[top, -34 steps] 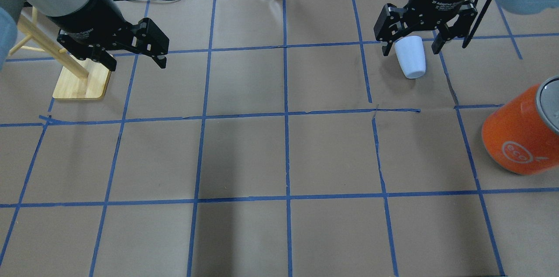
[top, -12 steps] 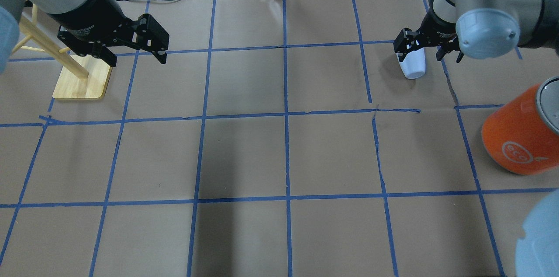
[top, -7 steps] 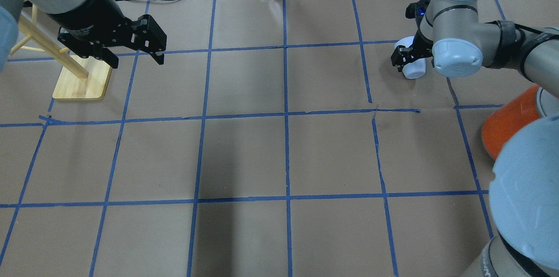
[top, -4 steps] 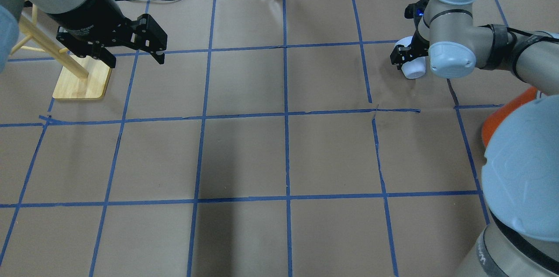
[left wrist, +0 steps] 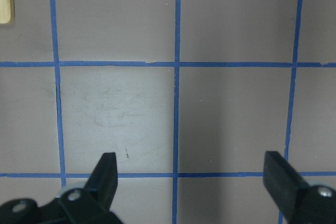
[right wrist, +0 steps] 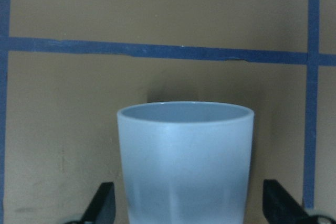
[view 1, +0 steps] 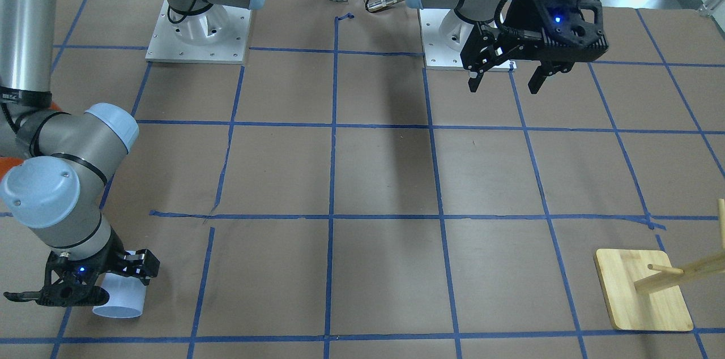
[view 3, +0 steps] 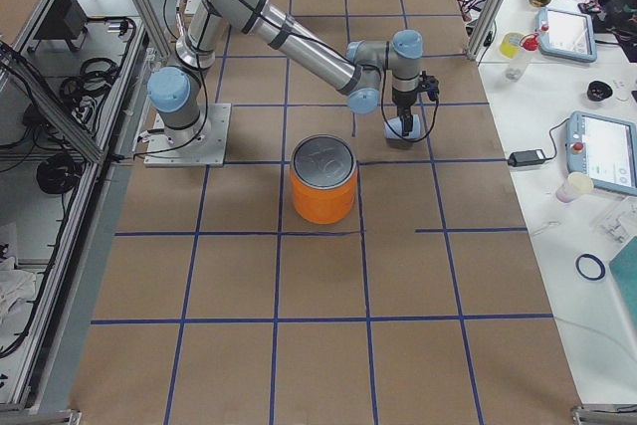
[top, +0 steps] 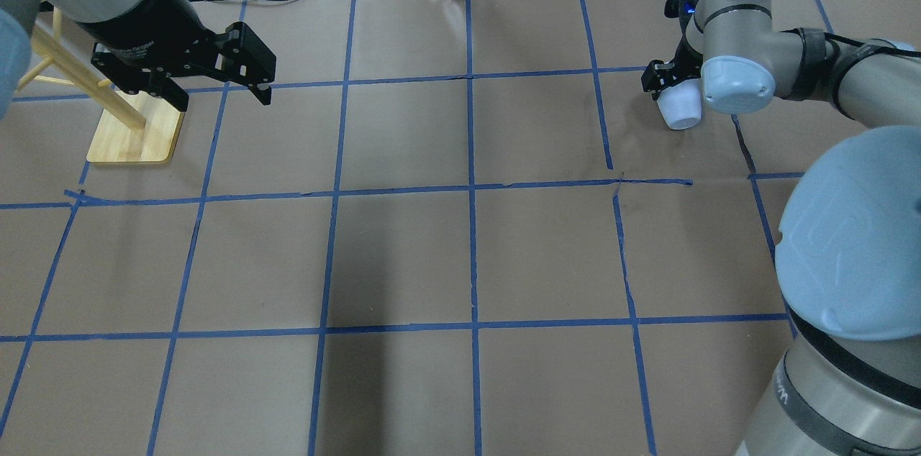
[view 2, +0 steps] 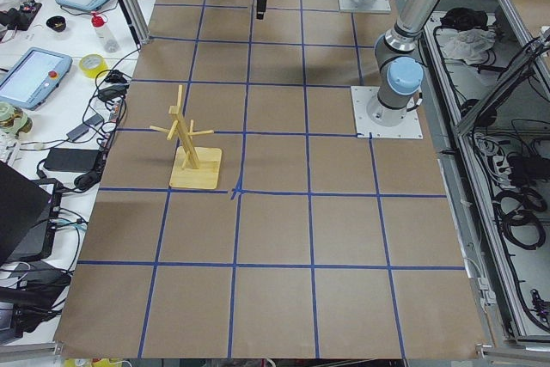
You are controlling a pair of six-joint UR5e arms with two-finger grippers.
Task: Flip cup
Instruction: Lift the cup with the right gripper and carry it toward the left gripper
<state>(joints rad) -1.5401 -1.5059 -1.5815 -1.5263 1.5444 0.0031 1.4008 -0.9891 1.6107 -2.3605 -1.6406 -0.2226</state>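
Cup [right wrist: 185, 161] lies on its side on the robot's right part of the bench [top: 403, 254], not yet flipped. The right tool [right wrist: 189, 191] straddles it, fingers spread with gaps either side, so gripping and turning remain. The left tool [left wrist: 189, 156] hangs spread and empty, well apart.

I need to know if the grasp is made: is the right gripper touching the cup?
Apart. The right wrist view shows the cup sitting inside the open right gripper, with a strip of table visible between it and each fingertip.
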